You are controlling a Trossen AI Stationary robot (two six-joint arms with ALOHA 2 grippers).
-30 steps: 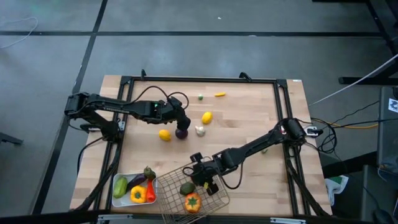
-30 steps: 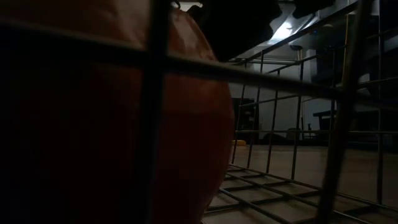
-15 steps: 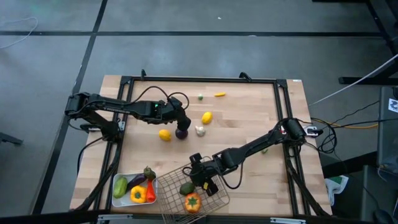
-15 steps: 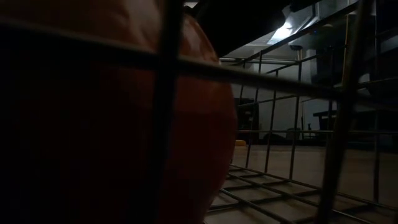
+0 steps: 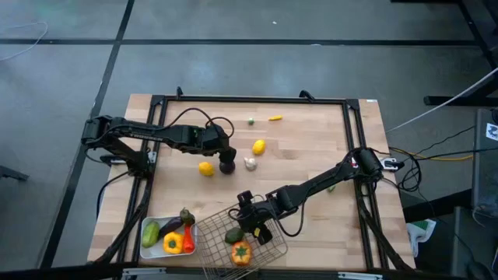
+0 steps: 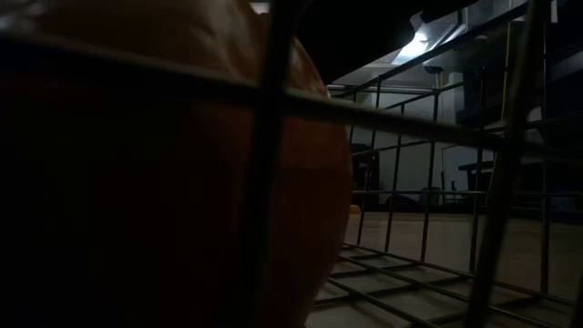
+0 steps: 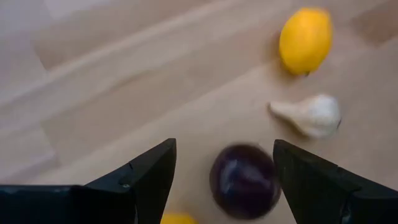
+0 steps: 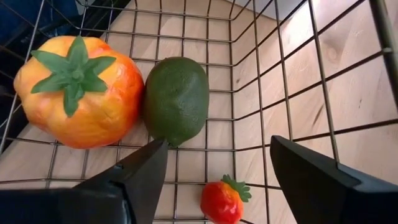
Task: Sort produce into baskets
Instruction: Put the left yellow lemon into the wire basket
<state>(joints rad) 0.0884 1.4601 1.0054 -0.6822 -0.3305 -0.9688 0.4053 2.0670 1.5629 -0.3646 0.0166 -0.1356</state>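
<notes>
While both claws hang spread and empty: one over the basket, one over the onion.

From above: left gripper (image 5: pixel 226 155) spread wide just over the purple onion (image 5: pixel 226 166) at mid-table, lemon (image 5: pixel 205 169) just beside, garlic (image 5: pixel 250 163) near; right gripper (image 5: pixel 257 230) spread over the wire basket (image 5: pixel 268 250), pinching nothing; white tray (image 5: pixel 145 247) alongside, already filled. Low down: only a dark orange pepper (image 6: pixel 164 173) pressed against the mesh. Left wrist: onion (image 7: pixel 244 180) sitting between the open fingers (image 7: pixel 140 174), round, no long axis to speak of; garlic (image 7: pixel 310 115) pointing its neck to the left. Probably light, hard, slick-skinned, so likely to roll; best squeezed across the widest middle. Right wrist: pepper (image 8: pixel 78 90), green fruit (image 8: pixel 176 99) and strawberry (image 8: pixel 224 200) lying on the basket floor, fingers (image 8: pixel 140 177) apart above them.
</notes>
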